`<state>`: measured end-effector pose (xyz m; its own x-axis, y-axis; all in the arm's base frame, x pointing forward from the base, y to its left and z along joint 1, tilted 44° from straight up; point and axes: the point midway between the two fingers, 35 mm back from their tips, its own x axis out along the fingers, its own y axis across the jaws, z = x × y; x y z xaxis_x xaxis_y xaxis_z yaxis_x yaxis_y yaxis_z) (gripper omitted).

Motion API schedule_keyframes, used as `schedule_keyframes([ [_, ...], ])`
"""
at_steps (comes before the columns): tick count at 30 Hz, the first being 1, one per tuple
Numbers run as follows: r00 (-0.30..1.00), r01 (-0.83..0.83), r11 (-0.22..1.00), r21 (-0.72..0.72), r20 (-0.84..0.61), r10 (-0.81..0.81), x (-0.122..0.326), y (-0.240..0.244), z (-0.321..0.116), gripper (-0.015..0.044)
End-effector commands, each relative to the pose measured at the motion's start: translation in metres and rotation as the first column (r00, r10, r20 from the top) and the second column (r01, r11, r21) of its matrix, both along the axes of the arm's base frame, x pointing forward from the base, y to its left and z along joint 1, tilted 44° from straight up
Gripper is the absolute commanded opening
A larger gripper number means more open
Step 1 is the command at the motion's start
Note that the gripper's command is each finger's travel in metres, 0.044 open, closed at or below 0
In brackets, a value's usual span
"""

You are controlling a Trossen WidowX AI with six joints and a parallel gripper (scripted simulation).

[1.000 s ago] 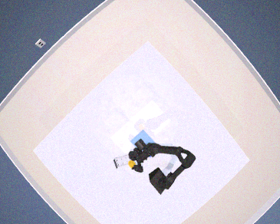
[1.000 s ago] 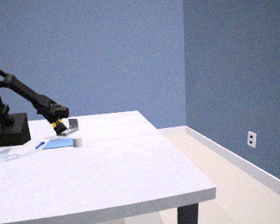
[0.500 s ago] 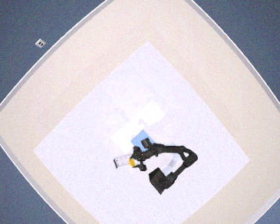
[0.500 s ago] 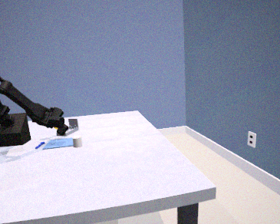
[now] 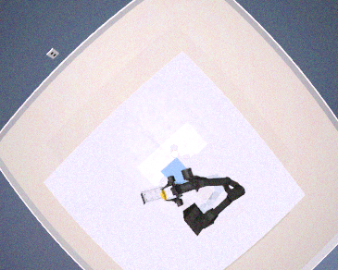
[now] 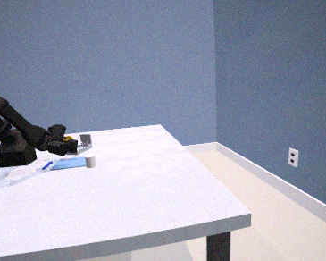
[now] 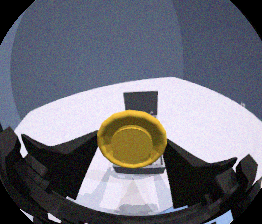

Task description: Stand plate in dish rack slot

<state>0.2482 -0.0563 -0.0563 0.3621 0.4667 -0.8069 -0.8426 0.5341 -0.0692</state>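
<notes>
Here-abouts aside, skip that.Well inside the table (image 5: 248, 153) (image 6: 168, 197) (image 7: 207, 120) edges, the hand (image 5: 164, 194) (image 6: 71, 142) (image 7: 131, 139) grips the plate (image 5: 163, 193) (image 6: 68, 138) (image 7: 132, 141).

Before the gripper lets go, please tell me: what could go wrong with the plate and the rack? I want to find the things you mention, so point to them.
The gripper (image 5: 166, 194) (image 7: 131, 139) holds the yellow plate (image 5: 163, 194) (image 7: 132, 141) at the near end of the dish rack (image 5: 143, 198) (image 6: 86, 139) (image 7: 141, 102). It may miss a slot and land on a rail. The rack's tall end panel could also be bumped, pushing the rack away. Released while leaning, the plate might tip over.
</notes>
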Motion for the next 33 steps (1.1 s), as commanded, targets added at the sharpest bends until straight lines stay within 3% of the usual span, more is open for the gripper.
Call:
schedule_keyframes([
  [1,0.993,-0.054,0.998,-0.015,0.105,0.056,-0.002,-0.003,0.003,0.0],
  [6,0.975,-0.096,0.994,-0.045,0.197,0.103,-0.003,-0.007,0.005,0.0],
  [33,0.976,-0.096,0.994,-0.046,0.193,0.103,0.011,0.008,-0.014,0.0],
])
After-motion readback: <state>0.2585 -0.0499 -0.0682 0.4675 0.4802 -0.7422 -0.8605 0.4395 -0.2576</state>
